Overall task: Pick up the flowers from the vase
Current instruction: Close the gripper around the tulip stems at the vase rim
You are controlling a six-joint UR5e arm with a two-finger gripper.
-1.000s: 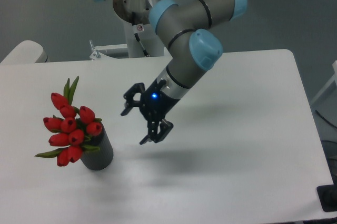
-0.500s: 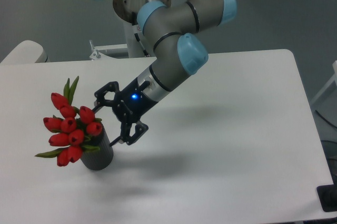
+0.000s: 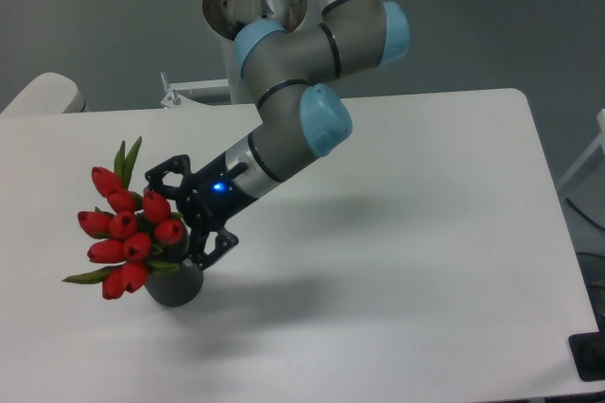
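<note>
The flowers point(image 3: 128, 233), a tight bunch of red tulip buds with narrow green leaves, stand in the vase point(image 3: 176, 285) at the left side of the white counter point(image 3: 425, 261), the buds leaning out to the left over the vase mouth and one pair of leaves pointing upward above the topmost bud. The vase is dark grey and round, and only its lower part shows below the blooms and the black fingers. The gripper point(image 3: 185, 216) reaches in from the right, tilted downward to the left on the grey arm point(image 3: 293, 129) with its light blue joint caps, and a small blue light glows on the wrist just behind it. Its fingers point(image 3: 163, 172) are spread wide, one tip above the rightmost buds and the other down near the vase rim at the right; they seem to bracket the right side of the bunch, though from this angle it is hard to tell whether either tip touches a bud or the vase. Nothing is clamped between them. The arm's shadow falls across the counter to the right of the vase.
</note>
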